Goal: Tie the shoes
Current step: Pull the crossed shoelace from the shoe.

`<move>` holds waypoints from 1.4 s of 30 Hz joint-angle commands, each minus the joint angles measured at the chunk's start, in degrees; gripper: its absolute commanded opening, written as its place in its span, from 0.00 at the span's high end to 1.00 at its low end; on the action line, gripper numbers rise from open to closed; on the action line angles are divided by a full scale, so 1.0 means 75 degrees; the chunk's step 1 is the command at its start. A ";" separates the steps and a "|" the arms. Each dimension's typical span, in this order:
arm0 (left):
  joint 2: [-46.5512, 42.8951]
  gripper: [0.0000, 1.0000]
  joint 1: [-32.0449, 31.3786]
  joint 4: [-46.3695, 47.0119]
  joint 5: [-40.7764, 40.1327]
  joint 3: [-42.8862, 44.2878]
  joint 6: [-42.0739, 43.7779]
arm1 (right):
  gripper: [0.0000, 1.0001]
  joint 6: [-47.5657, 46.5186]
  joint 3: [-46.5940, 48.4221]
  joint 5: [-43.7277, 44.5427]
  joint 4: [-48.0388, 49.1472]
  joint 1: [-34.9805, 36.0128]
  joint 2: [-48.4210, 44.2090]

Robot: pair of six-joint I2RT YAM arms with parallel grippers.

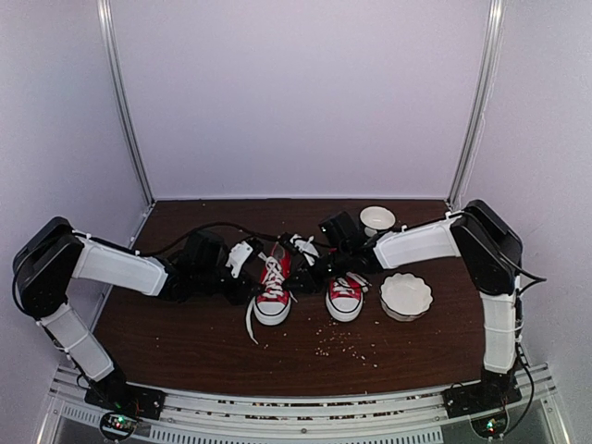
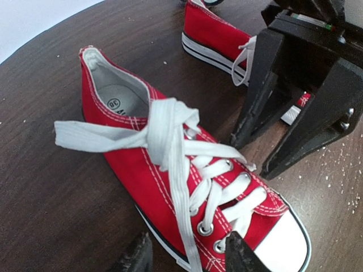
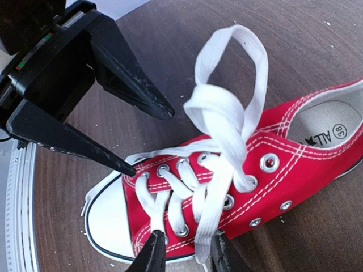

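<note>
Item 1: shoes, one red pair with white toe caps. They stood side by side at mid-table [image 1: 185, 342], toes toward my bases. The first shoe [image 1: 273, 296] sat under both my wrists, and the second shoe [image 1: 345, 298] stood just to its right.

Item 2: laces [image 3: 224, 113], white. On the first shoe they crossed in one loose knot above the tongue. One loop stood up from it and one strand trailed onto the wood.

Item 3: my left gripper [image 2: 187, 237]. Its fingers were spread wide, straddling the laced front near the toe cap, and they clamped nothing.

Item 4: my right gripper [image 3: 187, 235]. Its fingers stood a narrow gap apart at the opposite flank. A lace strand ran between the tips and was not squeezed.

Item 5: small bowl [image 1: 376, 219] and scalloped bowl [image 1: 405, 296], both white, to the right of the shoes. Crumbs [image 1: 347, 350] were scattered in front of the toes.
</note>
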 commanded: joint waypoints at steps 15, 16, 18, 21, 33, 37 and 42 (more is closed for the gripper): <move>0.0184 0.53 0.0038 -0.0066 -0.0311 0.0337 0.0054 | 0.73 0.0165 0.0214 -0.0333 0.0338 -0.0380 -0.0056; 0.0206 0.53 0.0038 -0.0135 -0.0338 0.0360 0.0069 | 0.73 0.0165 0.0105 -0.0360 0.0365 -0.0380 -0.0095; 0.0233 0.54 0.0038 -0.0230 -0.0350 0.0392 0.0069 | 0.72 0.0187 -0.0033 -0.0458 0.0425 -0.0359 -0.0105; 0.0252 0.59 0.0038 -0.0352 -0.0366 0.0435 0.0100 | 0.70 0.0166 -0.0123 -0.0552 0.0440 -0.0285 -0.0023; 0.0450 0.78 0.0036 -0.0571 -0.0076 0.0588 0.0087 | 0.71 0.0304 0.0302 -0.0556 0.0546 -0.0060 0.0391; 0.0461 0.88 0.0038 -0.0546 0.0025 0.0588 0.0081 | 0.74 0.0259 0.0510 -0.0249 0.0391 0.0061 0.0578; 0.0363 0.98 0.0045 -0.0504 0.0051 0.0545 0.0091 | 0.94 0.0181 0.0410 -0.0023 0.0306 0.0067 0.0490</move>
